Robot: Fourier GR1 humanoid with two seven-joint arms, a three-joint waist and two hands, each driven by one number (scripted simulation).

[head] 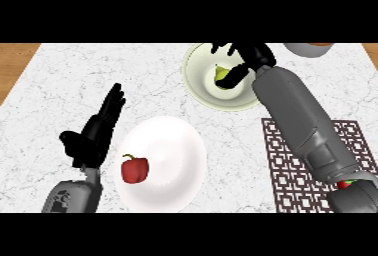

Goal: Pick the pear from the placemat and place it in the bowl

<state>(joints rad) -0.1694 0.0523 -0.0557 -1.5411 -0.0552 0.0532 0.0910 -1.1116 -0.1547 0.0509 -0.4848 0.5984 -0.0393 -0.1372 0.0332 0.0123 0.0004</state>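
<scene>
Item under inspection: the pear (pixel 220 73). It is greenish, stem end up, and sits inside the rim of the pale bowl (pixel 198 87) at the far side of the counter (pixel 88 75), near the bowl's middle. Its base rests in the bowl.

The right hand (pixel 249 54) is over the bowl and has let go of the pear: the dark fingers are open, clear of the fruit. The grey forearm runs from the lower right up across the patterned placemat (pixel 295 170), which lies near the bowl and bears no pear.

Assessment: the carry looks complete and the step in hand is the hand's withdrawal. To do it well, the hand should move away with its fingers open so the pear is not nudged toward the rim. The withdrawal should go straight up first, clear of the bowl wall, so the forearm does not tip or shift the bowl.

Surroundings: a white plate (pixel 173 145) sits nearer, holding a red pepper (pixel 134 169) at its left edge. The left hand (pixel 92 137) rests released beside that plate, fingers straight and raised. A grey vessel (pixel 308 49) is cut off at the far edge. A small red and green object (pixel 345 184) peeks out by the right forearm; it cannot be identified.
</scene>
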